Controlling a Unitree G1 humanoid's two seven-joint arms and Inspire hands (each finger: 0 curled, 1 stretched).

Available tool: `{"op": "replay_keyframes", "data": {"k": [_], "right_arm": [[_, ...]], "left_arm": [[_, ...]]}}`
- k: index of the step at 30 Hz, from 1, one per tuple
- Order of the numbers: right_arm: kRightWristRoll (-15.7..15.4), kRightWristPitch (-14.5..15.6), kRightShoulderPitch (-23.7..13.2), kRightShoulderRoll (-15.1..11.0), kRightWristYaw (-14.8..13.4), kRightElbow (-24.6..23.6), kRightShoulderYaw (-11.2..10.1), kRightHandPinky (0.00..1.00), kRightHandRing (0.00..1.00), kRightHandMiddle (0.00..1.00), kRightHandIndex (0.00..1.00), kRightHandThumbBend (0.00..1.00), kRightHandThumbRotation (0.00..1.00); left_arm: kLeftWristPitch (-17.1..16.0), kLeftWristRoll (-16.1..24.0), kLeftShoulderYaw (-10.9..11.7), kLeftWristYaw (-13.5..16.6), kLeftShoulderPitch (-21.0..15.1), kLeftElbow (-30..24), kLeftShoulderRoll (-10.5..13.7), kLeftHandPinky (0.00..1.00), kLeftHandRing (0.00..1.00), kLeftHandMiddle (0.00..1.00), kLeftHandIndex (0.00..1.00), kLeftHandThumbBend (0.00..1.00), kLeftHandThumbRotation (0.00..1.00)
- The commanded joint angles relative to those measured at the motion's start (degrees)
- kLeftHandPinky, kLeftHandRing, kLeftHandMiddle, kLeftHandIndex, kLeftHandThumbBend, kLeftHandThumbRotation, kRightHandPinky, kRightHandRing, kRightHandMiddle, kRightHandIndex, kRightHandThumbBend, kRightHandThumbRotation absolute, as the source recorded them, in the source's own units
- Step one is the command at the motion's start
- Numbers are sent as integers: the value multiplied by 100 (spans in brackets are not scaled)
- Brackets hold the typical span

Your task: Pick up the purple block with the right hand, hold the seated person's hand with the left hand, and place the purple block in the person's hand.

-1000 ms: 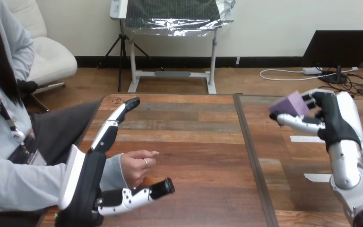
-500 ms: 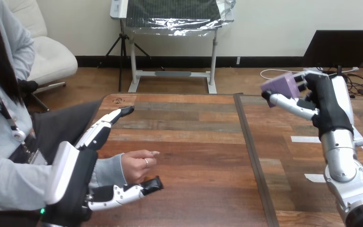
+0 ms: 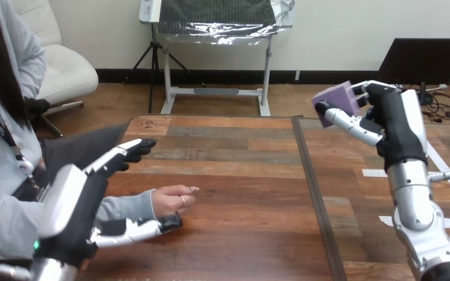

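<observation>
My right hand point(image 3: 394, 120) is raised above the table's right half, its thumb and fingers shut on the purple block point(image 3: 340, 102). The person's hand point(image 3: 172, 199) rests on the table at the left, loosely curled, its wrist in a grey sleeve. My left hand point(image 3: 73, 202) stands around that wrist, open: its fingers point(image 3: 124, 153) stretch out beyond the forearm and its thumb point(image 3: 145, 228) lies on the near side, under the person's hand. Whether the thumb touches the person's hand I cannot tell.
The wooden table point(image 3: 246, 193) has a dark seam point(image 3: 315, 199) running front to back right of its middle. White tape strips point(image 3: 375, 172) lie on the right part, near my right arm.
My right hand has lifted the purple block higher and carried it leftward. My left hand has moved left along the person's wrist, its fingers now lower and its thumb nearer the person's hand.
</observation>
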Motion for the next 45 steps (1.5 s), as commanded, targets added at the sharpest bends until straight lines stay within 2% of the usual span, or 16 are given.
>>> {"op": "replay_keyframes", "data": {"k": [1,3,5,10,21,24,27,29,33,38,41,45], "right_arm": [[327,-101,-12,103,213,-510,-250,2,7,11,14,26,39],[387,-112,34,118,277,-578,-263,2,6,11,13,25,37],[375,-95,76,126,263,-652,-265,2,6,11,13,25,36],[579,-87,181,211,460,-845,-360,2,6,10,13,25,34],[693,142,456,316,568,-1513,-412,2,6,10,14,25,33],[754,206,537,349,623,-1709,-430,2,6,10,14,25,33],[766,290,609,382,642,-1895,-448,2,6,11,15,25,34],[770,310,646,398,662,-1982,-459,3,6,11,15,25,35],[911,433,749,463,814,-2238,-502,3,6,11,15,25,36],[890,478,848,500,842,-2454,-515,3,6,11,15,25,39],[937,586,919,541,882,-2623,-533,3,6,11,15,25,40],[1005,707,1011,580,968,-2839,-550,3,7,11,15,26,41]], "left_arm": [[167,-93,-143,-69,-589,169,347,60,71,75,76,100,42],[196,-129,-181,-119,-662,264,434,60,71,75,76,100,38],[251,-151,-208,-152,-712,321,487,59,71,75,76,100,37],[408,-51,-290,-181,-872,497,663,61,71,75,76,100,36],[506,118,-530,-44,-1231,1002,945,62,70,74,76,100,29],[625,217,-619,-21,-1334,1123,1015,61,69,74,76,100,27],[665,304,-721,9,-1432,1252,1098,51,60,75,76,100,24],[611,352,-786,35,-1497,1364,1156,55,62,75,76,100,22],[731,502,-948,67,-1633,1543,1257,57,65,75,76,100,24],[769,692,-1140,188,-1797,1814,1369,62,69,74,76,100,26],[942,709,-1234,58,-1852,1848,1405,64,71,75,76,100,28],[833,844,-1413,295,-2029,2233,1461,66,72,75,76,100,27]]}}
